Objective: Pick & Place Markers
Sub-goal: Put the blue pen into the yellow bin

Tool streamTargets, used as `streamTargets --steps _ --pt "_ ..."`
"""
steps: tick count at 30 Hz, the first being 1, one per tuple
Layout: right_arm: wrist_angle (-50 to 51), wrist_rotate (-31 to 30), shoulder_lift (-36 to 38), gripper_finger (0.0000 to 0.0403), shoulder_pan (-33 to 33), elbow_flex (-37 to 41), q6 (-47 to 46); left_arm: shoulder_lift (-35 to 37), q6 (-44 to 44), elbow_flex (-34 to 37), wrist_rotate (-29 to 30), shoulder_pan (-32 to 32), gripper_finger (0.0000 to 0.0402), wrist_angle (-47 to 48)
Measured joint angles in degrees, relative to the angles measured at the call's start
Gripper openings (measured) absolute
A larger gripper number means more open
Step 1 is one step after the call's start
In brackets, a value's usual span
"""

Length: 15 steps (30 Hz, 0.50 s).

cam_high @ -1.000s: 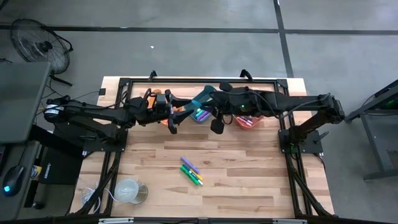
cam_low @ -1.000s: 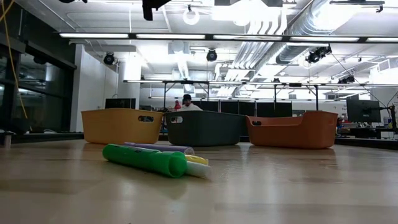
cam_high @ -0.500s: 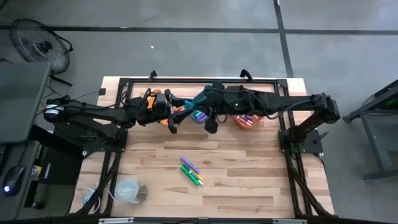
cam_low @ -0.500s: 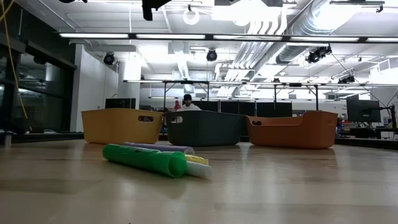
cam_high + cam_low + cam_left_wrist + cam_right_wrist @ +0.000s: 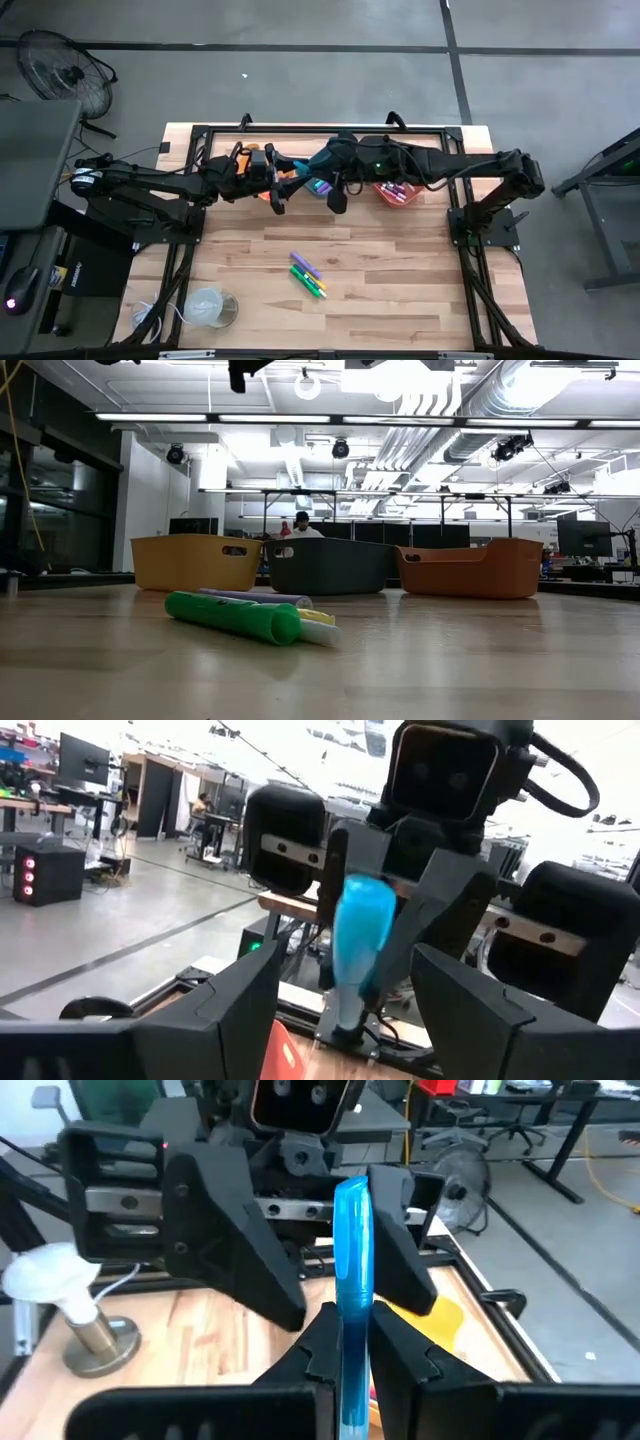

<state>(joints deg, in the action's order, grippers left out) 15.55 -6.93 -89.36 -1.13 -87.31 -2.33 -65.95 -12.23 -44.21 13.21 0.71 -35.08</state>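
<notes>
A blue marker (image 5: 352, 1270) stands between both grippers above the bins at the far edge; it also shows as the blue marker (image 5: 322, 161) from above. My right gripper (image 5: 353, 1365) is shut on it. My left gripper (image 5: 345, 1020) is open, its two fingers standing either side of the marker (image 5: 360, 940) with gaps showing. Green, purple and yellow markers (image 5: 308, 275) lie flat mid-table, seen as markers (image 5: 240, 615) in the low view. More markers lie in the grey bin (image 5: 320, 188) and the orange bin (image 5: 398, 193). My right gripper pinches the blue marker between its two fingers at the marker's lower part (image 5: 350, 1335). The marker runs on past the fingertips, in line with the fingers, toward my left gripper. It is lifted clear above the bins.
Three bins stand in a row at the far edge: yellow (image 5: 195, 563), grey (image 5: 330, 565) and orange (image 5: 470, 568). A white round cup-like thing (image 5: 208, 306) sits near the table's near left corner. A person sits far off in the room behind the bins.
My right arm has drawn slightly toward the left gripper, carrying the blue marker between the left fingers. The markers on the table have not moved.
</notes>
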Motion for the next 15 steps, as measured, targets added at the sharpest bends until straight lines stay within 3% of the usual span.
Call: streamTargets --steps 9,15 --pt "-0.02 -0.4 -0.42 0.0024 0.02 0.0 -0.39 0.0 -0.02 0.0 -0.05 0.0 0.0219 -1.46" --pt "-0.24 -0.16 -0.42 0.0024 0.02 0.0 -0.39 0.0 -0.04 0.0 -0.13 0.0 0.0172 -1.05"
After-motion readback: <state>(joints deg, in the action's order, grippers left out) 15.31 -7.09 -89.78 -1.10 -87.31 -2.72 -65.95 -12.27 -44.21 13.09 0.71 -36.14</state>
